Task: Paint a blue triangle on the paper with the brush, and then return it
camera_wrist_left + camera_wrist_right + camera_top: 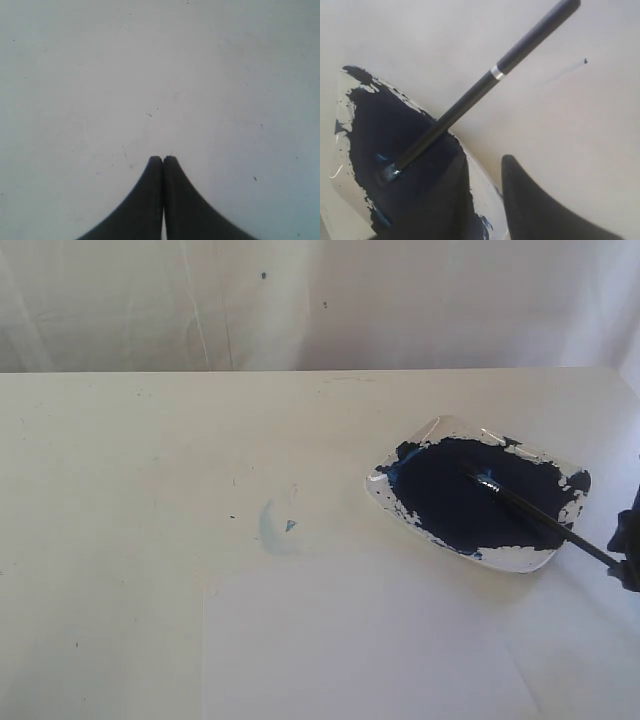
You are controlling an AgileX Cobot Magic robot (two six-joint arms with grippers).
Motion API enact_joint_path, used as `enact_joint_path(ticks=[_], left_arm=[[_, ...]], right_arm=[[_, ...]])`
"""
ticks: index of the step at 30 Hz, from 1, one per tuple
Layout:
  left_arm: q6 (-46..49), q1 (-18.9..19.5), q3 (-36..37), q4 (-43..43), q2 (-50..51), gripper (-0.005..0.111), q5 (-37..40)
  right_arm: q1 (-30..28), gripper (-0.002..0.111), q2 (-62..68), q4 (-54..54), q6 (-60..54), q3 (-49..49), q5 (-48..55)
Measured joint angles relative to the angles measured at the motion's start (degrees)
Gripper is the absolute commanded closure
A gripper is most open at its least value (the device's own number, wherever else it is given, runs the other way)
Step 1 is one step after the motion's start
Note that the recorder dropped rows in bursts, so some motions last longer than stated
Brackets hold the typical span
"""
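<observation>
Scanning the exterior view, I find the brush (530, 508) resting in the paint dish (520, 558) at right and the paper (370, 640) at lower centre bare: triangle apparently unpainted. Left wrist view: my left hand (163, 159) is closed and empty. Right wrist view: my right hand (485, 160) stands open beside the brush, gripping nothing.
</observation>
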Motion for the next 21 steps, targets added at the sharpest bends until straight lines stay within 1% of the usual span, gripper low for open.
enact_joint_path(ticks=[2,5,13,21], left_arm=[[0.0,0.0,0.0,0.0,0.0,0.107,0.0],[0.0,0.0,0.0,0.0,0.0,0.107,0.0],[0.0,0.0,0.0,0.0,0.0,0.107,0.0],[0.0,0.0,0.0,0.0,0.0,0.107,0.0]], right_arm=[[-0.6,0.075,0.0,0.0,0.0,0.0,-1.01],[-1.4,0.072,0.0,-0.58,0.0,0.0,-2.39],[-1.88,0.071,3.07,-1.39,0.0,0.0,-4.93],[-2.09,0.071,6.81,0.6,0.0,0.0,-7.58]])
